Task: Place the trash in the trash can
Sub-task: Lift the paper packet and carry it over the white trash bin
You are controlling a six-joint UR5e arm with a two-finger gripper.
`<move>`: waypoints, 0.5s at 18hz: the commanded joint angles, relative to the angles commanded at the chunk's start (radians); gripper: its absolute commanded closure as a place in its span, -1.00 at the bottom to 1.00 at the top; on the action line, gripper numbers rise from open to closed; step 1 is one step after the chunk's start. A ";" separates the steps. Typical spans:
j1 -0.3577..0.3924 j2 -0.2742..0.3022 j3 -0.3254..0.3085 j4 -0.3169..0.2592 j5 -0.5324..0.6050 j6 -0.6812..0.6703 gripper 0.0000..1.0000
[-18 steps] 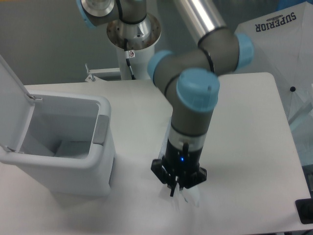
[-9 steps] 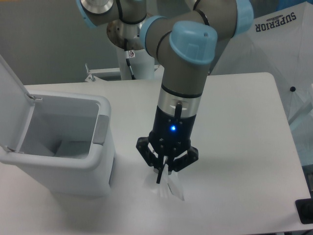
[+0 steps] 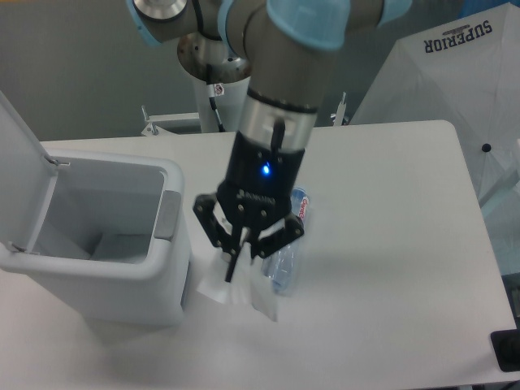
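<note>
Packet [image 3: 231, 284] now lifted, pinched in gripper [image 3: 240, 262], carried toward bin [image 3: 154, 268]; bottle [image 3: 286, 258] uncovered, left on table.

White packet [image 3: 236, 284], bluish clear bottle [image 3: 286, 262] with red label beside it, white bin [image 3: 114, 244] with grey panel, black gripper [image 3: 242, 262].

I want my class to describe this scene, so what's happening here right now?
A robot arm is clearing trash into a bin. Its gripper is shut on the white packet, which hangs below the fingers, lifted off the table and close to the bin, whose lid stands open. The crushed bottle lies on the table just behind the gripper, not yet picked up.
</note>
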 joint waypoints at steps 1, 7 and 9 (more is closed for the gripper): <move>-0.002 0.012 0.000 -0.002 -0.009 -0.008 1.00; -0.002 0.055 0.051 0.000 -0.065 -0.107 1.00; -0.006 0.061 0.058 0.000 -0.065 -0.133 1.00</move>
